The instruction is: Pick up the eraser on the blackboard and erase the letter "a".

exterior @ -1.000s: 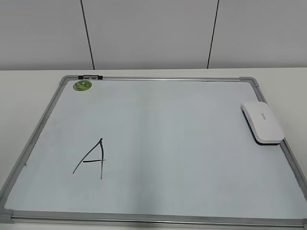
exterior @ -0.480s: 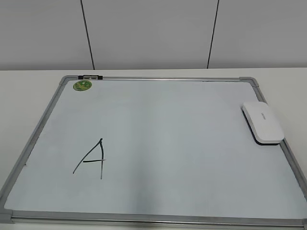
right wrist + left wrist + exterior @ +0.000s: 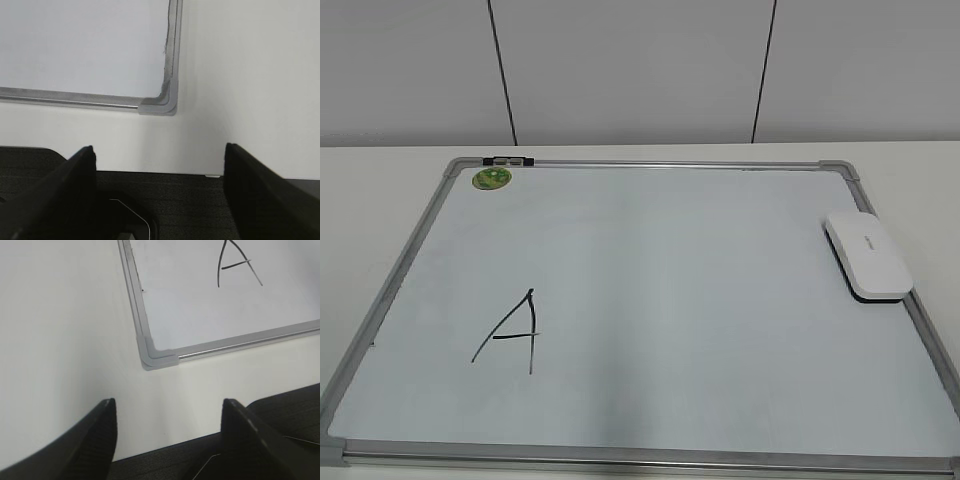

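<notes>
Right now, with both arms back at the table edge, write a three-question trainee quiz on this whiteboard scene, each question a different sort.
1. True or false: the eraser lies by the right edge of the blackboard.
2. Multiple choice: the green sticker sits near which corner of the board? A) far left B) far right C) near right
3. Fill in: the fingers of the left gripper and those of the right gripper are spread apart, holding ____.

Key
1. True; it overlaps the right frame.
2. A.
3. Nothing; both hang over the table edge, off the board, and the marker letter is untouched.
</notes>
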Robot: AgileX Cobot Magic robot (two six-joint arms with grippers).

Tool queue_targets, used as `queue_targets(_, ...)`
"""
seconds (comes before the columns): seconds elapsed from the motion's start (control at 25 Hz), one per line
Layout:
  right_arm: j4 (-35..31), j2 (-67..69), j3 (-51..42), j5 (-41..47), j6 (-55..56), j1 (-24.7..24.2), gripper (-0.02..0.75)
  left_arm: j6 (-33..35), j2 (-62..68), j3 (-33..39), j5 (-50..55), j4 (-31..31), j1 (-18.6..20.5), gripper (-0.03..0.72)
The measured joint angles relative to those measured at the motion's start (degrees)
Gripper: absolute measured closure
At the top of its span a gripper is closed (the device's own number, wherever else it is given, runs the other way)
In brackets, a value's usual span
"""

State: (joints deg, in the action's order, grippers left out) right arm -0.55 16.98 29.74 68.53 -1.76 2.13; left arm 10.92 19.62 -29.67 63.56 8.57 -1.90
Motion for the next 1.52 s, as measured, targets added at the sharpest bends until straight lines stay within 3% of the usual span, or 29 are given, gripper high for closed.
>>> queue_targets(1.04,-0.6,0.0,-1.8,-3.5,0.2,0.0,0.152,0.0,-0.2,0.0,-0.6,-0.3,0.0,0.210)
queue_targets(1.52,-0.7,-11.2,-1.9,-3.5,0.2,0.0,0.151,0.0,-14.1,0.0,-0.6,-0.3,0.0,0.213)
